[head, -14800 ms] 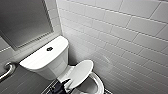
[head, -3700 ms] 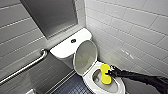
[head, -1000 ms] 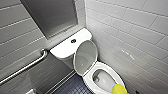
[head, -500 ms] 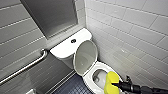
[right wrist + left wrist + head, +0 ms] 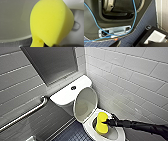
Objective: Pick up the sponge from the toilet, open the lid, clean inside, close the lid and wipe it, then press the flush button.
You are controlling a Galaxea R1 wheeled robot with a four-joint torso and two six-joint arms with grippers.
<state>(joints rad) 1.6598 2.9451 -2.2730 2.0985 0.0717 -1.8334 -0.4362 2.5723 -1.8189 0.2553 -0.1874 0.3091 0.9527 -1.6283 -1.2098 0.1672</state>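
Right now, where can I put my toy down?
The tank top has bare room either side of the flush button. The bowl is crowded: the right gripper holds the sponge in it, below the raised lid.

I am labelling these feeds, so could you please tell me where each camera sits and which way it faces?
Head: high on the robot, facing forward and down at the toilet, lid raised; the right gripper holds the sponge.
Left wrist: on the left arm, facing the robot's base, a blue cable, dark floor.
Right wrist: on the right arm, close on the sponge.
Shared: head and right wrist both show the sponge.
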